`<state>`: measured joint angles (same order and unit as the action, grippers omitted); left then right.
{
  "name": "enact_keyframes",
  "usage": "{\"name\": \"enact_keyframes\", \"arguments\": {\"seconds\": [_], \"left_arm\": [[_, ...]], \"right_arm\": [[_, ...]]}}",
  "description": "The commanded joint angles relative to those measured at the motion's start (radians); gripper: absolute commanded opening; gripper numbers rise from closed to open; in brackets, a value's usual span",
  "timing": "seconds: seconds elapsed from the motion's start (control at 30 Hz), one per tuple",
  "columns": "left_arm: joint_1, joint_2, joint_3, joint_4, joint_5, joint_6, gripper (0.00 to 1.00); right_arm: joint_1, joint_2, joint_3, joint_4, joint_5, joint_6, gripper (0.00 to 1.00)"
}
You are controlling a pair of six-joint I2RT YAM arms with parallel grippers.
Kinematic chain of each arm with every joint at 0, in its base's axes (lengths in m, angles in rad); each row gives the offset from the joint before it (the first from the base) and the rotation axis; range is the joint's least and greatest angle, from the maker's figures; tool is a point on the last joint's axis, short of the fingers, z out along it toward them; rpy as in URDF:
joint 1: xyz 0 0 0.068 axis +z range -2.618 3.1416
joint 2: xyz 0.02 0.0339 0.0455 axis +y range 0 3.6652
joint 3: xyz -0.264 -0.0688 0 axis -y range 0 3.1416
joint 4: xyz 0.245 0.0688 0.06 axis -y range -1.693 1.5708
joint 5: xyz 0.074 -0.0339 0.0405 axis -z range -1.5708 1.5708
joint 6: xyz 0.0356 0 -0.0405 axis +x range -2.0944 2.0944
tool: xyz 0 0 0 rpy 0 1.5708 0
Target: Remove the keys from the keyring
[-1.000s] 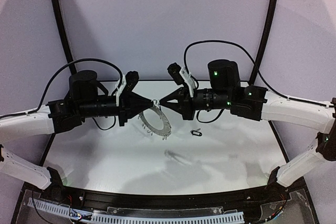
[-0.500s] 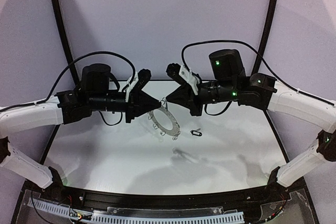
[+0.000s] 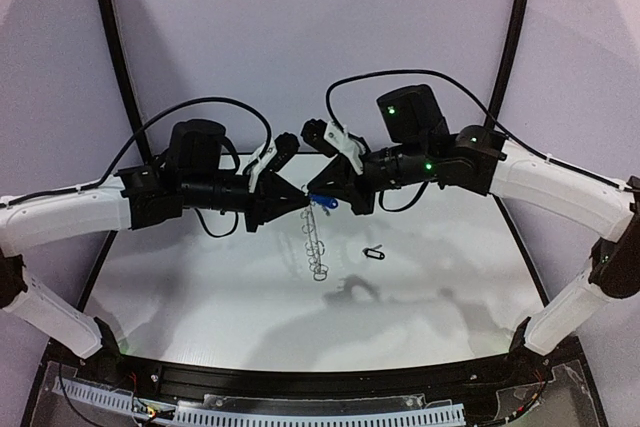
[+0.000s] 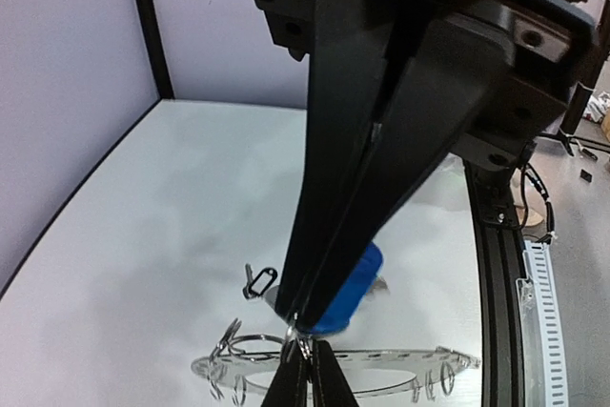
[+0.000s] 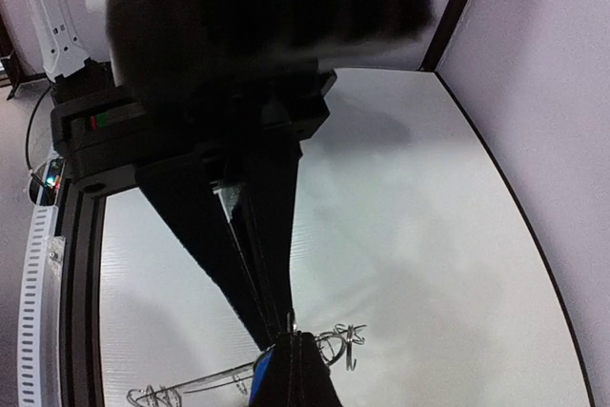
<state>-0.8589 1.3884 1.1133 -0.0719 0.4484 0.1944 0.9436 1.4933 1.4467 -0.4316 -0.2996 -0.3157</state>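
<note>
White table [image 3: 200,287]; apparently loose black key [image 3: 373,253]

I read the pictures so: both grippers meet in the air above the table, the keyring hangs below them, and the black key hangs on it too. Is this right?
Not fully. The black key lies on the table, apart from the keyring, as the top external view shows. The rest stands.

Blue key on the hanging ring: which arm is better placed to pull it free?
Probably the right. The blue key sits at the closed tips of the right end effector, while the left end effector pinches the ring from the other side, steadying it.
</note>
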Motion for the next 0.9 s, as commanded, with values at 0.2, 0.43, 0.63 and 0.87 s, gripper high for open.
{"name": "enact_keyframes", "arguments": {"seconds": [0.2, 0.43, 0.63, 0.87], "left_arm": [[-0.009, 0.071, 0.058, -0.147, -0.183, -0.148, 0.1], [-0.009, -0.077, -0.075, -0.094, -0.089, -0.147, 0.7], [-0.009, -0.24, -0.126, -0.11, -0.101, -0.14, 0.99], [-0.009, -0.351, -0.119, -0.126, -0.186, -0.143, 0.99]], "right_arm": [[0.022, 0.032, 0.055, 0.154, 0.051, 0.058, 0.0], [0.012, -0.013, -0.007, 0.145, 0.096, 0.034, 0.0], [-0.006, -0.043, -0.038, 0.118, 0.06, -0.016, 0.0], [-0.008, -0.075, -0.064, 0.071, -0.001, -0.102, 0.0]]}}
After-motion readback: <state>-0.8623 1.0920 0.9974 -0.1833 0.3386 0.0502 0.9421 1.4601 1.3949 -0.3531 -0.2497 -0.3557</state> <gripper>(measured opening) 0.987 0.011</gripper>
